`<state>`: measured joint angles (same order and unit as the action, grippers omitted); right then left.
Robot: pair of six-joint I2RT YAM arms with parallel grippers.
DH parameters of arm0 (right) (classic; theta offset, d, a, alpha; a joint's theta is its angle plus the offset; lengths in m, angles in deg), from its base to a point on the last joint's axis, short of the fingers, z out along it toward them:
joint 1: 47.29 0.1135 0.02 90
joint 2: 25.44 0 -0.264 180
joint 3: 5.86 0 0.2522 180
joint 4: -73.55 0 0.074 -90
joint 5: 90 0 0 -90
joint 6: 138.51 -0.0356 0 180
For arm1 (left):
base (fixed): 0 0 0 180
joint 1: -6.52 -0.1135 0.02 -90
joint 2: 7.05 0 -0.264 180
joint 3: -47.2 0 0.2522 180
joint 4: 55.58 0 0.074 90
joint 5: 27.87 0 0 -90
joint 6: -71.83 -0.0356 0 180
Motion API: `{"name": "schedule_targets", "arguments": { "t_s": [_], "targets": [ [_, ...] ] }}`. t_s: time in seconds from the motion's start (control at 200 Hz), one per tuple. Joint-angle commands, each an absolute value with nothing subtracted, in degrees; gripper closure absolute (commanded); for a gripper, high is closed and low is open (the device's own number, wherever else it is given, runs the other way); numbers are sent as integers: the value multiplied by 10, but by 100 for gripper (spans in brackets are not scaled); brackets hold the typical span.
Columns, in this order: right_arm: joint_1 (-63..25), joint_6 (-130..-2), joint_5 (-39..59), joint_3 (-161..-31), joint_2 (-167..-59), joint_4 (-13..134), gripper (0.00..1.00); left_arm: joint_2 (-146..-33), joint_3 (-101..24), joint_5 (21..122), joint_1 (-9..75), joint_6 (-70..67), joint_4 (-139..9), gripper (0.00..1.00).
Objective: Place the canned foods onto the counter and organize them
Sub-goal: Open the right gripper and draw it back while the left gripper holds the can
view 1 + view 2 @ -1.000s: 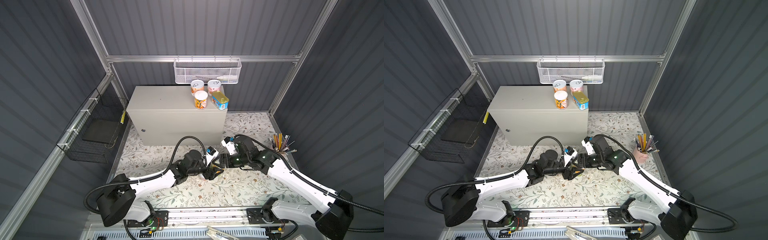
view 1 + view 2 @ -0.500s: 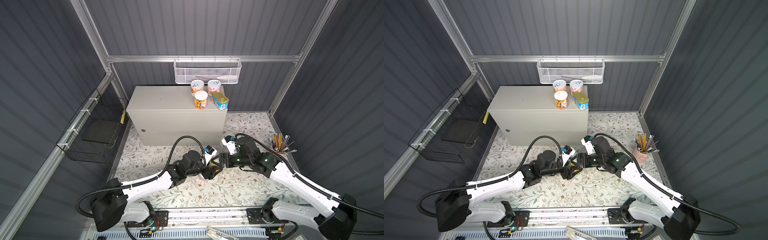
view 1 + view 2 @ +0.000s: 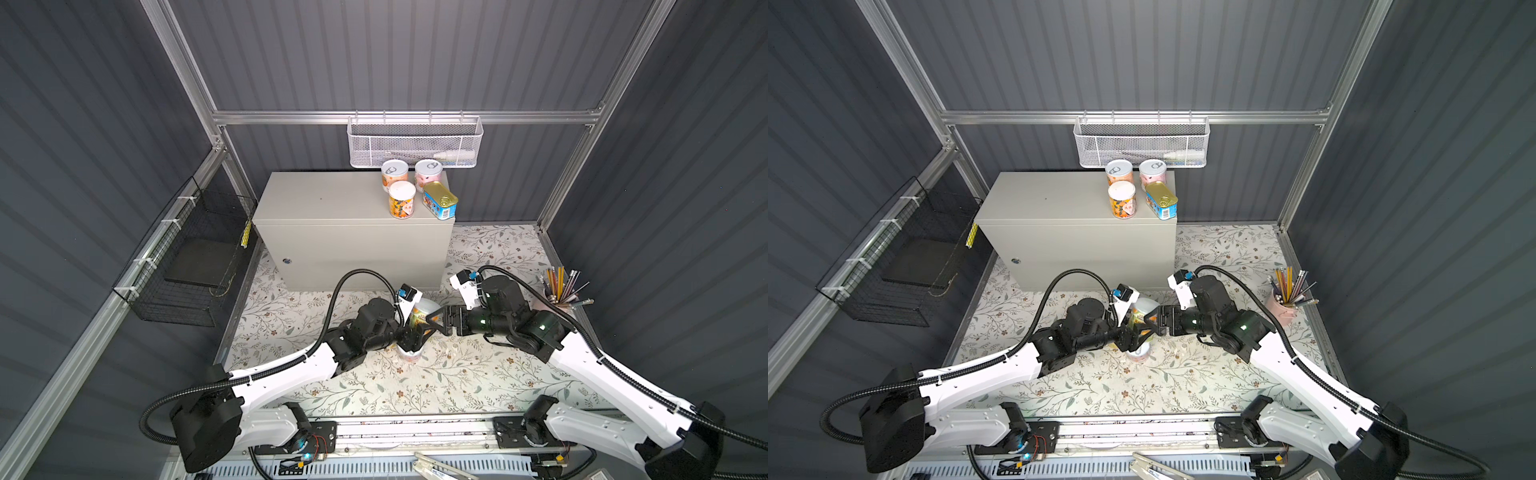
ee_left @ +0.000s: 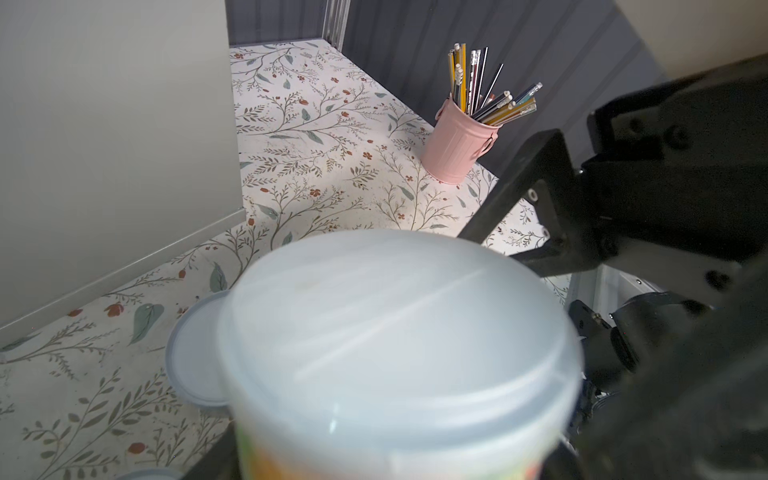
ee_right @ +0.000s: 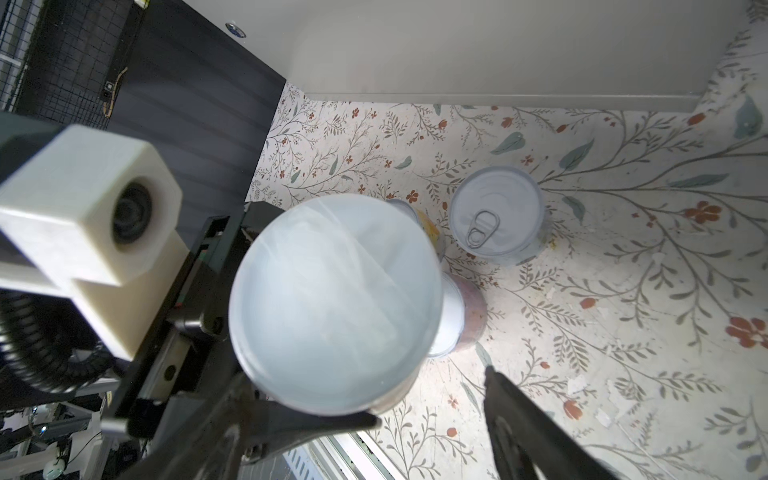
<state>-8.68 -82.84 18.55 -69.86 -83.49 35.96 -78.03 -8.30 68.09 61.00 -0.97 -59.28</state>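
Sitting at the back, your counter is carrying three round cans and the tin at its right end. Your left gripper is clamping a white-lid can above the mat, in front of the counter. Your right gripper is hanging just beside it, jaws spread, gripping nothing. A pull-tab can is standing on the mat below.

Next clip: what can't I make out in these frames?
- Held can: label unreadable; right wrist view shows only its lid, left wrist view blurs it.
- Mat cans: count unclear; in both top views the left pincer and held can cover most; in the right wrist view two sit half under the held can.
- Basket contents: too small through the mesh in both top views.
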Motion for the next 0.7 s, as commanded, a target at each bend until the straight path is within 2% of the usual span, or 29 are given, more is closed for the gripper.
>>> {"name": "schedule_targets", "arguments": {
  "t_s": [0.0,0.225,0.53,0.69],
  "targets": [
    [-89,-835,156,-684,-811,363,11,-747,-96,676,610,-1,-560,60],
    [-90,-858,99,-646,-744,396,1,-737,-104,660,609,-2,-598,60],
    [-91,-872,39,-593,-668,394,1,-725,-140,630,610,18,-666,60],
    [-92,-857,-7,-598,-651,337,1,-733,-175,622,609,20,-713,60]
  ]
}}
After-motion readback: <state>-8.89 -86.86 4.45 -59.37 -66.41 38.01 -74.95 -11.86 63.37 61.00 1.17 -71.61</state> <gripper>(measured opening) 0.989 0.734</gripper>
